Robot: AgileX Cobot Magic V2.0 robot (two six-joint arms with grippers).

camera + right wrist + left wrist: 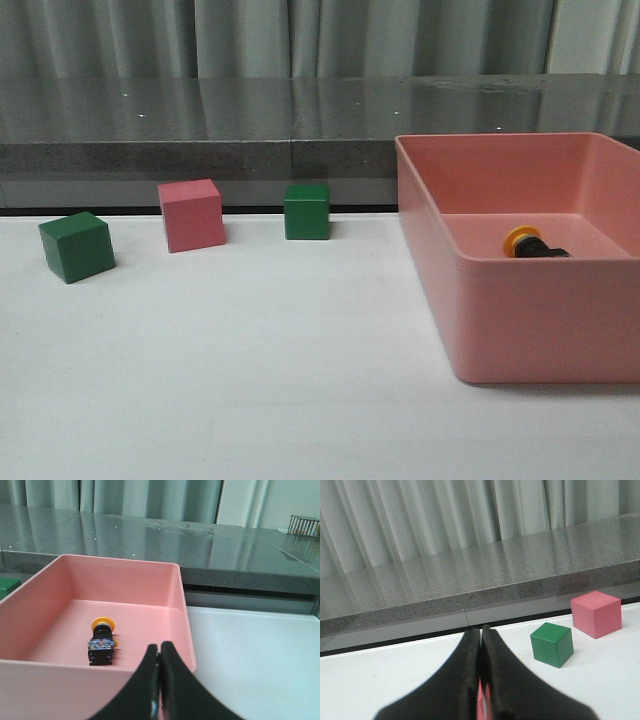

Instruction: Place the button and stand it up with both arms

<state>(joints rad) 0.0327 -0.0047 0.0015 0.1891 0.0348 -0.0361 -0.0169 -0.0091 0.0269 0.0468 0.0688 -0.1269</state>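
Button (531,243) lies on its side on the floor of the pink bin (520,320), toward the bin's near right part in the front view, yellow cap pointing left and black body to the right; only cap and part of the body show above the near wall there. Right wrist view gives it better: button (102,641) flat on the bin floor, yellow cap away from the camera, black body and blue-and-clear base toward it, touching no wall. No lettering or label readable on the button; too small to tell. Pink bin (177,610) sits on the white table (250,380), right side, open-topped, with no markings visible. Right gripper (159,655) hangs above the near wall of the bin, fingers pressed together, nothing between them, apart from the button. Left gripper (481,640) over the left part of the table, fingers likewise closed tip to tip, nothing held; a sliver of red shows in the seam low down, origin unclear. Neither arm appears in the front view. On the table left of the bin, three cubes in a loose row: green cube (76,246) farthest left and nearest, pink cube (191,215) in the middle, second green cube (306,211) nearest the bin. All sit apart, faces unmarked. Grey speckled ledge (200,120) and pale curtains (200,35) behind.
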